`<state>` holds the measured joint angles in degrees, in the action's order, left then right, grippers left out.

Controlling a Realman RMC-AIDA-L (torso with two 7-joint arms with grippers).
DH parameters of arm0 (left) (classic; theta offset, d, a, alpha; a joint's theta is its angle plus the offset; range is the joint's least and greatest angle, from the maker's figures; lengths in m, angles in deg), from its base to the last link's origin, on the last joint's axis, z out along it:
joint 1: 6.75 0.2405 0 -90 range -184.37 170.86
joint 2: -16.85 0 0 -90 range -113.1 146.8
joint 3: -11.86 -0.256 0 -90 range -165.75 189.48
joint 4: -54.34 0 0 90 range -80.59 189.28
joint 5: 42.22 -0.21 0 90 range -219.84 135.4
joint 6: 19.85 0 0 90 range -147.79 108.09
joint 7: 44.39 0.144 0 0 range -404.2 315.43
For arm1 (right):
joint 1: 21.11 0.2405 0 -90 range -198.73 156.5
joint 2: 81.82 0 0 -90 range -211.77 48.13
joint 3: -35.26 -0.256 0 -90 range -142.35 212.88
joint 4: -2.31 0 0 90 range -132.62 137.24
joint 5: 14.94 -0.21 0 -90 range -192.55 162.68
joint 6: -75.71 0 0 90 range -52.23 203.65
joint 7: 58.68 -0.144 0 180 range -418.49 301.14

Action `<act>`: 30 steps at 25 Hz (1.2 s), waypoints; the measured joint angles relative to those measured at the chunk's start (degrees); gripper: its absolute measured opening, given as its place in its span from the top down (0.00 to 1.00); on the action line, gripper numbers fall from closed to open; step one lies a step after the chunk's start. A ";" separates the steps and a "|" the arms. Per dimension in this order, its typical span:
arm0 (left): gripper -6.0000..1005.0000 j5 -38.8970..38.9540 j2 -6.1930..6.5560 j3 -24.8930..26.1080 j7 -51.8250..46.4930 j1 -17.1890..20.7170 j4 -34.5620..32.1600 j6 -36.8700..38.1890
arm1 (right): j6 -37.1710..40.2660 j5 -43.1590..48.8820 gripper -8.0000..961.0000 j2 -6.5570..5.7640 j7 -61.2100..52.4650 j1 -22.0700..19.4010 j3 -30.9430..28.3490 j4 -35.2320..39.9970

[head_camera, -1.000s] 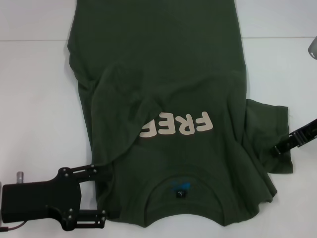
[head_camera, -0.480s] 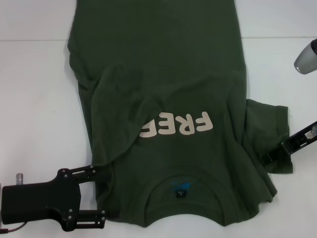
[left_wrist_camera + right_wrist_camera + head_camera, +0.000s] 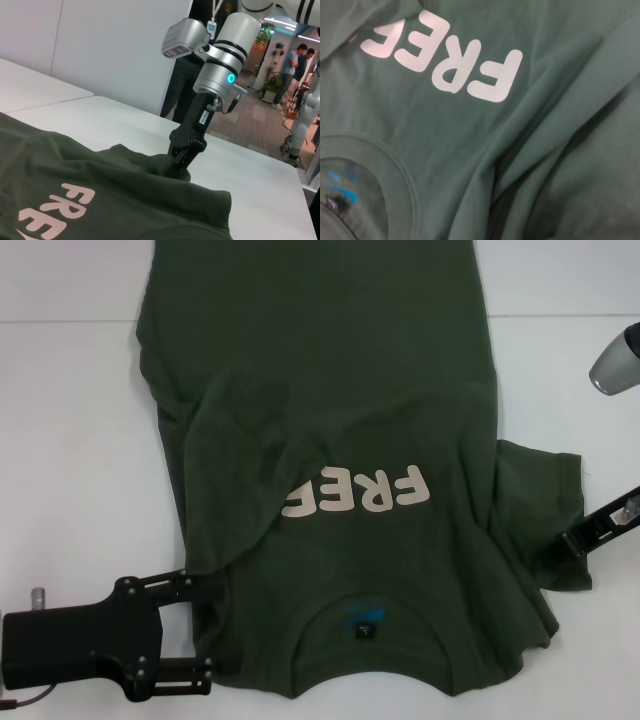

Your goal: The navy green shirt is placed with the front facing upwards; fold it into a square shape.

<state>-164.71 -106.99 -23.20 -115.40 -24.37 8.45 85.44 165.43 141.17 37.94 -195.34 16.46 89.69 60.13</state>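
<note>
With its left sleeve already folded in, the navy green shirt needed the right gripper, clamped on the 3 o'clock sleeve, to carry it flat across, while the left gripper waited at 8 o'clock, fingers apart.

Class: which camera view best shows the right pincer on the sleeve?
The left wrist view: the right pincer stands fully visible, its tip on the shirt sleeve. The head view catches only its tip; the right wrist view shows none.

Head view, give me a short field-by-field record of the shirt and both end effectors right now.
shirt: navy green shirt flat on white table, front up, collar nearest robot
left side: folded inward, covering the end of the FREE lettering
right sleeve: spread out
left end effector: open, at shirt's edge beside collar
right end effector: down on right sleeve
</note>
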 joint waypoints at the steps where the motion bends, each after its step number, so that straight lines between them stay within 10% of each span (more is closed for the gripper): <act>1: 0.18 0.00 0.00 0.08 -0.05 -0.06 0.02 0.00 | 0.14 0.04 0.77 -0.08 0.00 -0.14 0.04 0.15; 9: 0.18 0.02 0.00 0.28 -0.68 -0.29 -0.02 0.00 | 3.51 0.40 0.99 -0.27 -0.42 -2.34 -0.04 7.22; 30: 0.18 -0.13 0.13 3.17 -1.40 -0.27 -0.09 -0.67 | 5.61 11.47 0.94 -0.21 -0.80 2.34 -0.34 17.37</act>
<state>-164.84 -106.87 -20.03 -116.80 -24.65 8.35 84.76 171.04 152.64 37.72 -196.13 18.79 89.35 77.50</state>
